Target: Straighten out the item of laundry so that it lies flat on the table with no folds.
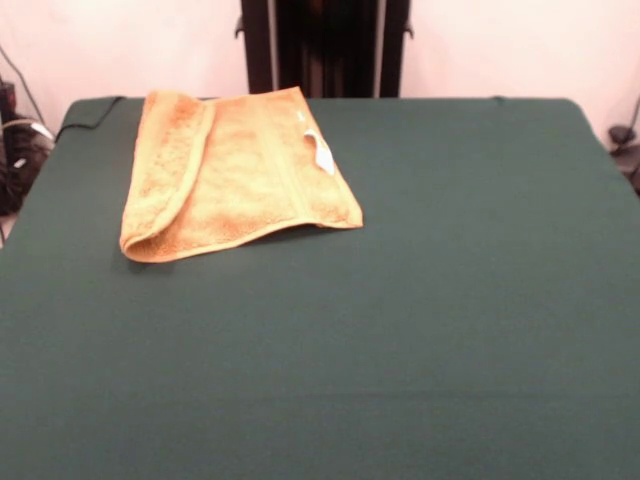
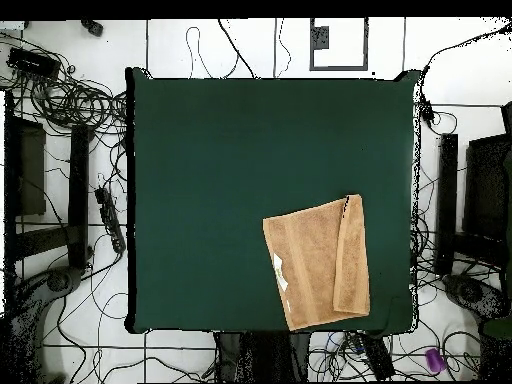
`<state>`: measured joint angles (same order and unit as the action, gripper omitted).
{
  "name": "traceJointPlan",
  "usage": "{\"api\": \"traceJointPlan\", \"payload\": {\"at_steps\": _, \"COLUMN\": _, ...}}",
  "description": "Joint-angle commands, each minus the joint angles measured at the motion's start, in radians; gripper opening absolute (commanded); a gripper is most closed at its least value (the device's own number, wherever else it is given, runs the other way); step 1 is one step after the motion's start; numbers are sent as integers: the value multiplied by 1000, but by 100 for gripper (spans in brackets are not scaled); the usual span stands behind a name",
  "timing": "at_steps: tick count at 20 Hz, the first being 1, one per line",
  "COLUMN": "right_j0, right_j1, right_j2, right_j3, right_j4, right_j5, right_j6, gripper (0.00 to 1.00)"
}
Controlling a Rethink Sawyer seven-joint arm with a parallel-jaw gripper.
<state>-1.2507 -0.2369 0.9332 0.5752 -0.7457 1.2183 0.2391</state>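
The golden-orange towel (image 1: 235, 175) lies on the dark green table (image 1: 400, 330) at its far left in the front view, close to the robot's side. Its left part is folded over onto the rest, making a long flap. A woven band runs near the right hem, and a small white tag (image 1: 322, 152) lies beside it. In the overhead view the towel (image 2: 315, 262) sits near the bottom right of the table (image 2: 200, 180), with the folded flap along its right side and the tag (image 2: 280, 272) at its left. No gripper shows in either view.
The robot's black pedestal (image 1: 322, 45) stands behind the table's far edge. Cables and dark equipment (image 2: 70, 170) lie on the floor around the table. The towel's hem reaches close to the table's edge by the robot's base (image 2: 265, 355).
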Motion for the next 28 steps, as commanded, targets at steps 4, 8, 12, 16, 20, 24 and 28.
{"api": "traceJointPlan", "payload": {"at_steps": 4, "right_j0": 37, "right_j1": -161, "right_j2": -241, "right_j3": 578, "right_j4": 137, "right_j5": -324, "right_j6": 719, "gripper": 100}}
{"api": "traceJointPlan", "payload": {"at_steps": 8, "right_j0": 68, "right_j1": -191, "right_j2": -302, "right_j3": 640, "right_j4": 179, "right_j5": -398, "right_j6": 844, "gripper": 100}}
{"api": "traceJointPlan", "payload": {"at_steps": 12, "right_j0": 95, "right_j1": -201, "right_j2": -344, "right_j3": 673, "right_j4": 212, "right_j5": -456, "right_j6": 930, "gripper": 100}}
{"api": "traceJointPlan", "payload": {"at_steps": 16, "right_j0": 121, "right_j1": -204, "right_j2": -378, "right_j3": 695, "right_j4": 234, "right_j5": -509, "right_j6": 1008, "gripper": 100}}
{"api": "traceJointPlan", "payload": {"at_steps": 20, "right_j0": 145, "right_j1": -210, "right_j2": -410, "right_j3": 712, "right_j4": 253, "right_j5": -544, "right_j6": 1062, "gripper": 100}}
{"api": "traceJointPlan", "payload": {"at_steps": 24, "right_j0": 166, "right_j1": -209, "right_j2": -438, "right_j3": 724, "right_j4": 273, "right_j5": -576, "right_j6": 1107, "gripper": 100}}
{"api": "traceJointPlan", "payload": {"at_steps": 28, "right_j0": 201, "right_j1": -215, "right_j2": -489, "right_j3": 747, "right_j4": 304, "right_j5": -614, "right_j6": 1187, "gripper": 100}}
